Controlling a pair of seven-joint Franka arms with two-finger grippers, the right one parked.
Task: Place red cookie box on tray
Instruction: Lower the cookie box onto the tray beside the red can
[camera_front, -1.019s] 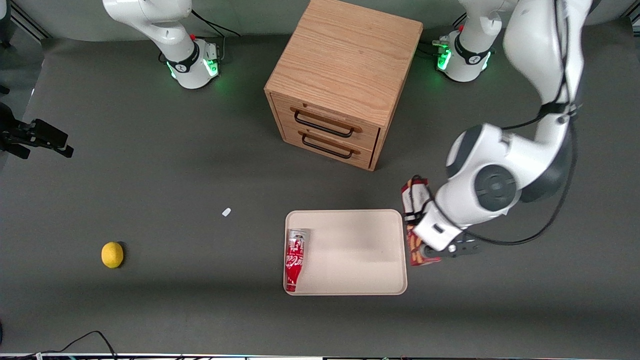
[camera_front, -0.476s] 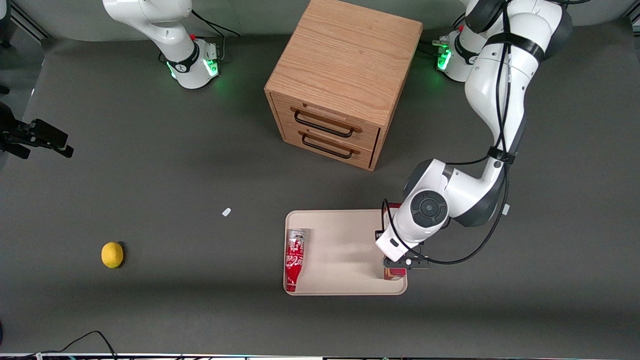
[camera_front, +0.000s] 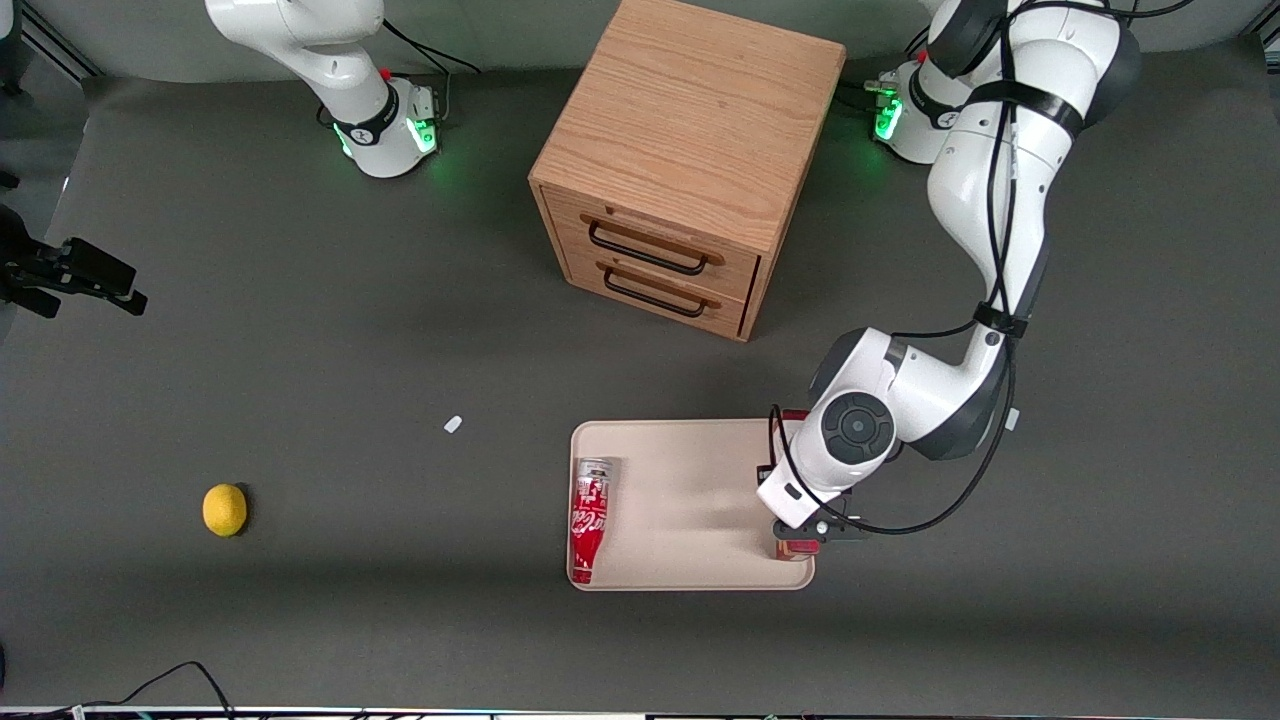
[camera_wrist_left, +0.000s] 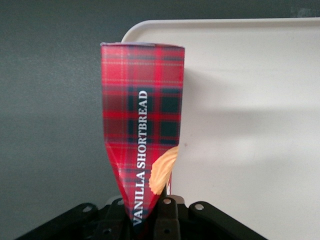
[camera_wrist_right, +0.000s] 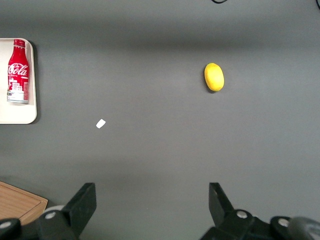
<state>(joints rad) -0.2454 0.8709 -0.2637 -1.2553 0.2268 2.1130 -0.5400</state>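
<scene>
The red cookie box (camera_wrist_left: 142, 130), a dark red plaid carton with a cookie picture, is held about its middle in my left gripper (camera_wrist_left: 150, 212), whose jaws are shut on it. It points away from the wrist toward a rounded corner of the pale tray (camera_wrist_left: 250, 125). From the front, the gripper (camera_front: 803, 537) hangs over the working arm's end of the tray (camera_front: 690, 500). The wrist hides most of the cookie box (camera_front: 797, 548). Whether the box touches the tray cannot be told.
A red cola bottle (camera_front: 588, 520) lies in the tray at its parked-arm end. A wooden two-drawer cabinet (camera_front: 690, 160) stands farther from the front camera than the tray. A lemon (camera_front: 224, 509) and a white scrap (camera_front: 453, 424) lie toward the parked arm's end.
The arm lowered the box over the tray's end. In the last half second it shifted only slightly.
</scene>
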